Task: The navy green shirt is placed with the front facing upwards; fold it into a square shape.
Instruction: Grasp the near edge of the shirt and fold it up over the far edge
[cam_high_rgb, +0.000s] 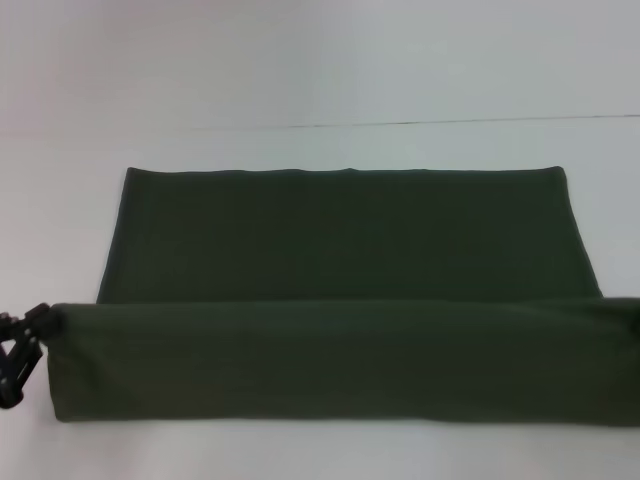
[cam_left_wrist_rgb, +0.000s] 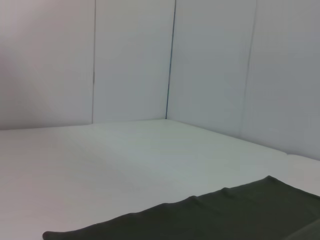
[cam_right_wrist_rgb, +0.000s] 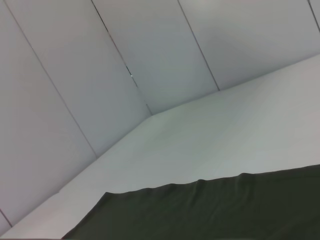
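The dark olive-green cotton shirt (cam_high_rgb: 340, 300) lies on the white desk (cam_high_rgb: 320, 80), its near edge raised as 1 long fold. The left gripper (cam_high_rgb: 20, 355) clenches that fold's left corner; the right gripper is out of view. Uneven pulling could skew the fold, or the corner could slip free.

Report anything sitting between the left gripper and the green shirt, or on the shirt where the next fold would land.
Nothing visible is in the way. The left gripper is right at the near fold's left end of the navy green shirt. The far panel lies flat and bare on the white table.
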